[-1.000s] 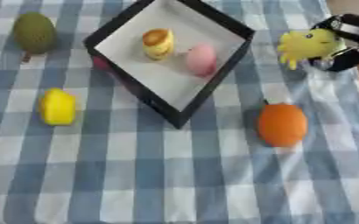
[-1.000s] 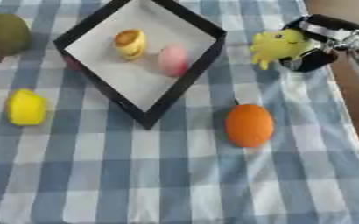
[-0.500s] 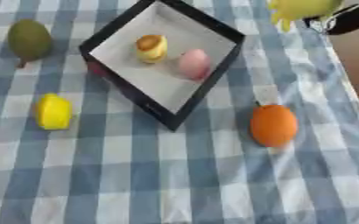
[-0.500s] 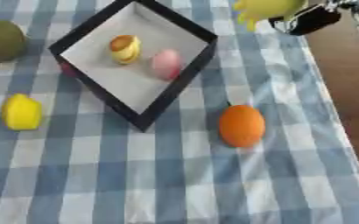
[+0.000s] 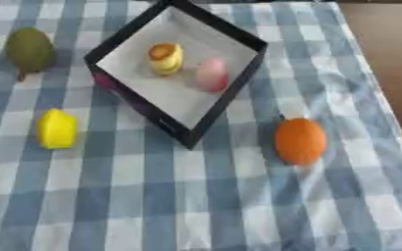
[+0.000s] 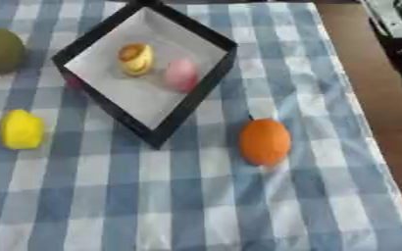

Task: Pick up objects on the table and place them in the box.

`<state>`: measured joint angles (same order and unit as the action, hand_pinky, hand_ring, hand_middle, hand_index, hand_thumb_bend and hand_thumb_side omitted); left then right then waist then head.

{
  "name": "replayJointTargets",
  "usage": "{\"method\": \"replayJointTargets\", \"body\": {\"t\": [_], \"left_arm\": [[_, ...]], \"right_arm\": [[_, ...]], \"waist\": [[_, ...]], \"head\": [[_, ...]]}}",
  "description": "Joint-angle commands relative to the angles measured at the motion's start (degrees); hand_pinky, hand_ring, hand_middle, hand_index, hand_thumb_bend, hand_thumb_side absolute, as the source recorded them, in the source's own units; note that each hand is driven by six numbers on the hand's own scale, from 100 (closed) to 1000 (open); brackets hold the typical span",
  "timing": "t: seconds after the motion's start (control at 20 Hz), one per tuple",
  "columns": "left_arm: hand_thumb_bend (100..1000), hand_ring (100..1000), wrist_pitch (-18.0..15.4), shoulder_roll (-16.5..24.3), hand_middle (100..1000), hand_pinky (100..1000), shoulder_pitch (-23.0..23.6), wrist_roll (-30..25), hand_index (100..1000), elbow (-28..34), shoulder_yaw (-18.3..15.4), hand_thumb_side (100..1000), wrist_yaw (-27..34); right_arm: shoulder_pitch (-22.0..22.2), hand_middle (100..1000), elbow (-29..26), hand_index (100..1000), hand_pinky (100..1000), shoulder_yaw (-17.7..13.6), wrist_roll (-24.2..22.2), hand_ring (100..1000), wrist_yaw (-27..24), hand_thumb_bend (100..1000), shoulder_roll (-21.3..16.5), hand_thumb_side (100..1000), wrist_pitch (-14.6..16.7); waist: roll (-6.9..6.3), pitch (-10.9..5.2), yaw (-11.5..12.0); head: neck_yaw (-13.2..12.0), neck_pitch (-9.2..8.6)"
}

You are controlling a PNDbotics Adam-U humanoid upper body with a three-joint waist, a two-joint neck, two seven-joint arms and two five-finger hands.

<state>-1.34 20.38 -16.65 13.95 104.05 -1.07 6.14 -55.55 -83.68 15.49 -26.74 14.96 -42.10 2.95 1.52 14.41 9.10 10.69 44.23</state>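
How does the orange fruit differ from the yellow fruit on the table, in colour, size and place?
The orange fruit is orange and rounded; the yellow fruit is bright yellow and a little blockier. The orange fruit looks somewhat larger than the yellow fruit. The orange fruit lies to the right of the black box, the yellow fruit to its left. Both rest on the checked cloth, outside the box.

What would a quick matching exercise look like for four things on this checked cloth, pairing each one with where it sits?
Things:
1. orange fruit
2. yellow fruit
3. green fruit
4. pink item

Places:
A. far left of the cloth
B. inside the box
C. right of the box's near corner
D. left of the box, nearer the camera

Pairs: 1-C, 2-D, 3-A, 4-B
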Motion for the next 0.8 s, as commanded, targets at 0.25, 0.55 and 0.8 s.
{"method": "replayJointTargets", "body": {"t": [0.25,0.55,0.8], "left_arm": [[112,1000,0.10,0.85,993,864,-1.43,-0.77,883,0.85,0.64,850,0.62],[116,1000,0.41,-0.08,995,864,-1.88,-1.74,883,-0.29,1.86,862,1.19],[120,1000,0.46,-0.53,995,864,-1.88,-2.50,883,-0.98,2.61,866,1.29]], "right_arm": [[-5.57,554,3.02,704,827,2.92,0.56,731,3.21,100,6.54,100,-1.09],[-7.22,556,6.03,703,824,5.57,0.26,729,7.70,100,11.29,100,-0.47],[-7.57,559,6.64,702,822,7.24,0.34,727,10.94,100,13.93,100,0.22]], "waist": [[0.30,-2.17,1.15],[0.42,-2.09,2.53],[0.92,-2.20,2.52]], "head": [[1.71,-0.11],[3.27,-0.11],[4.07,-0.11]]}}
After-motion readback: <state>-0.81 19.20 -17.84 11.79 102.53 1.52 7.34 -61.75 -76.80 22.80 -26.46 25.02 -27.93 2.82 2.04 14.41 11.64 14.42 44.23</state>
